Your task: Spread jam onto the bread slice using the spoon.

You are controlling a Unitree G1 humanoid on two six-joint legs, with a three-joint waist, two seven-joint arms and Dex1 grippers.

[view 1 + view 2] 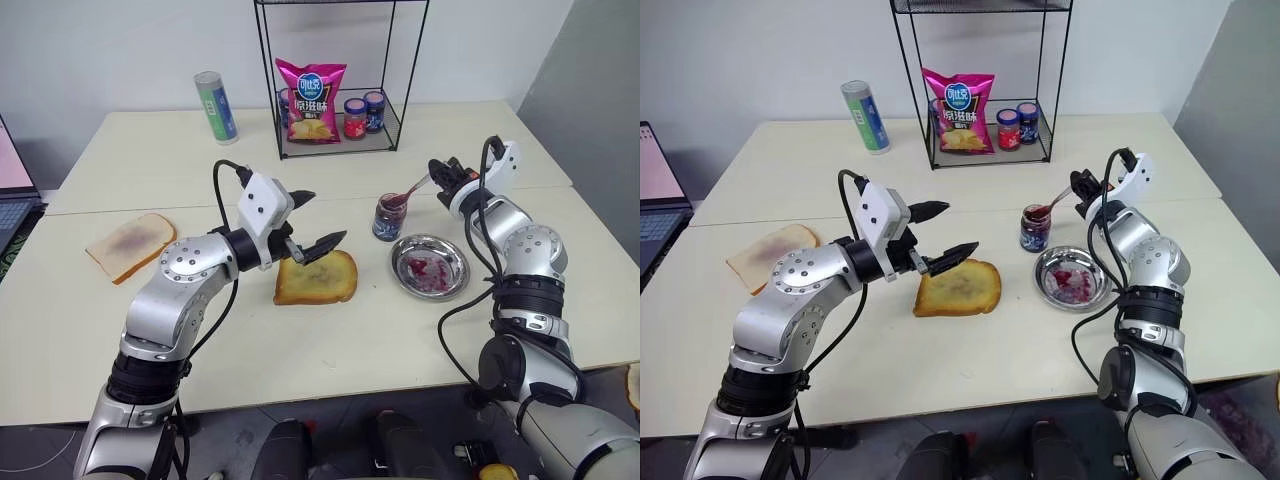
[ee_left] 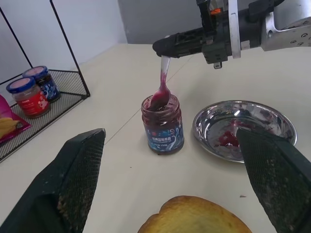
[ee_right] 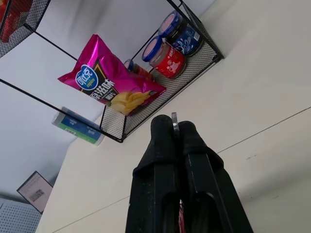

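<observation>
The golden bread slice (image 1: 317, 279) lies flat on the table's middle. My left gripper (image 1: 312, 222) hovers open well above the bread, nothing between its fingers. To the right stands a small open glass jar of dark jam (image 1: 389, 217). The silver spoon (image 2: 163, 85) has its bowl dipped in that jar and its handle slanting up to the right. My right gripper (image 1: 440, 172) is shut on the handle's end. In the right wrist view the two black fingers (image 3: 165, 141) press together with the thin metal handle between them.
A steel dish (image 1: 431, 266) smeared with jam sits right of the bread. A paler slice (image 1: 131, 246) lies at the far left. At the back, a wire rack (image 1: 340, 135) holds a pink crisp bag (image 1: 312, 100) and three lidded jars (image 1: 364, 115); a tube can (image 1: 216, 106) stands beside it.
</observation>
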